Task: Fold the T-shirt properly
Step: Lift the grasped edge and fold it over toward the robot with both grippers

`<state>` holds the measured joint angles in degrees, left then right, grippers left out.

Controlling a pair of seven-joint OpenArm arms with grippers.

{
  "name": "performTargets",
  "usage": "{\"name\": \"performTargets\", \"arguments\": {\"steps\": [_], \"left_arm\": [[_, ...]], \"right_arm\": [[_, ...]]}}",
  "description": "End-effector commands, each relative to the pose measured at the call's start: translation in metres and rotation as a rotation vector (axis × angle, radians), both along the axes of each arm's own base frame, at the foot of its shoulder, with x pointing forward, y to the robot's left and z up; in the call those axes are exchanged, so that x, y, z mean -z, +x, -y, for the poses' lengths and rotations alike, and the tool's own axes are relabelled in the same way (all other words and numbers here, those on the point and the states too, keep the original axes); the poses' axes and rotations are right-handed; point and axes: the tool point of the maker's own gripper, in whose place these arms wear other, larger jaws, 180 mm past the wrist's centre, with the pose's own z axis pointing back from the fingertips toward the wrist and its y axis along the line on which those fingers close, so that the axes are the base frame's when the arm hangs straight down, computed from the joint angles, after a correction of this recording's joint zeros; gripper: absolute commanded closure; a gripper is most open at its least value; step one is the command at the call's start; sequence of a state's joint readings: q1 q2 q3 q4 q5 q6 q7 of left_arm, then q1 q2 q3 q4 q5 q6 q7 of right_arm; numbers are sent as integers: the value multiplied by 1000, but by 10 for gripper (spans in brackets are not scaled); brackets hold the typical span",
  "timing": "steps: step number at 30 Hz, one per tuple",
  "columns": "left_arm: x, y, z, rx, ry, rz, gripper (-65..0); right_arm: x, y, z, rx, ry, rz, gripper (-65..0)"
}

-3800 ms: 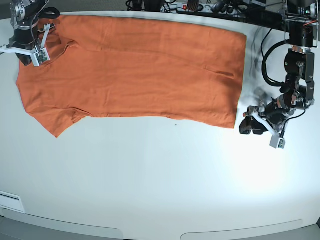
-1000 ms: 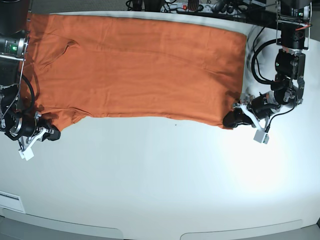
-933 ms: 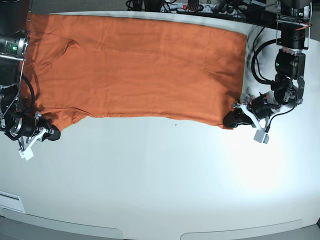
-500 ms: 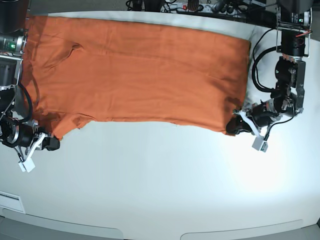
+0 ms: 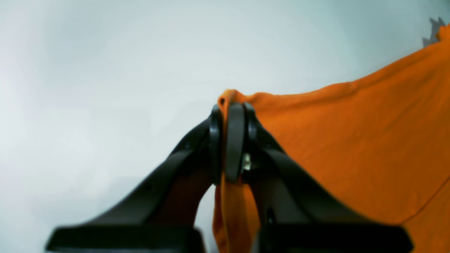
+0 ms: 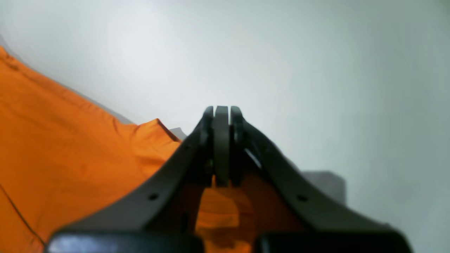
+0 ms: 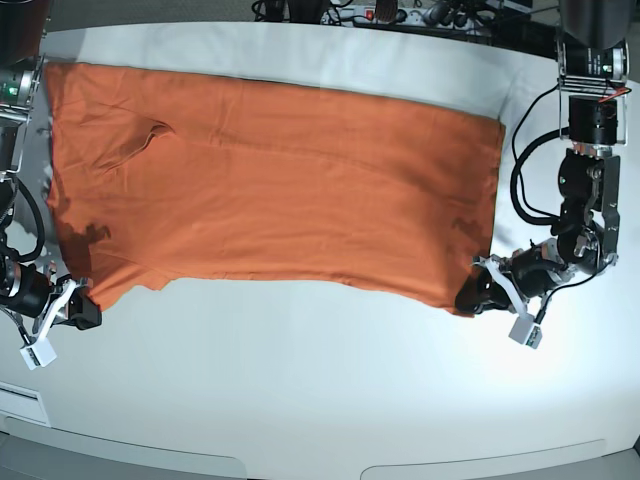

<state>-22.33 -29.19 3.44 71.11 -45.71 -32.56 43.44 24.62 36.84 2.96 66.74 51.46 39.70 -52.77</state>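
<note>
1. The white table (image 7: 320, 390) fills the base view.
2. The T-shirt (image 7: 280, 180) lies spread flat across the table's far half, sleeves toward the right arm's side and hem toward the left arm's.
3. The left gripper (image 7: 470, 298) is pressed together, pinching the near hem corner, with orange cloth between its pads (image 5: 235, 140).
4. The right gripper (image 7: 88, 315) is clamped on the near sleeve tip, fabric bunched beneath its fingers (image 6: 221, 140).
</note>
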Motion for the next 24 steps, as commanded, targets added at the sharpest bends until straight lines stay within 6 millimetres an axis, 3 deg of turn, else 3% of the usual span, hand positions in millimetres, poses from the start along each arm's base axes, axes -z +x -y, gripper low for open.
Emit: {"name": "performTargets", "arguments": {"steps": [1,8,16,20,24], "left_arm": [[-27,10,0,15,-29,75,0],[-34,-17,27,174,-163,19,0],[-32,-40,28,243,-193,-71,0],[-42,-56,32,320,-207,-110,0],[-54,-67,28,373,-188,-112,0]], "right_arm": [[-26,8,8,0,-10,64,0],[-21,-19,0,-59,-3,19,0],[-3,-74,-29,-203,-86,-20,0],[9,-90,-23,-205,-144,-50,0],[7,-99,-7,-154,-142,-47,0]]}}
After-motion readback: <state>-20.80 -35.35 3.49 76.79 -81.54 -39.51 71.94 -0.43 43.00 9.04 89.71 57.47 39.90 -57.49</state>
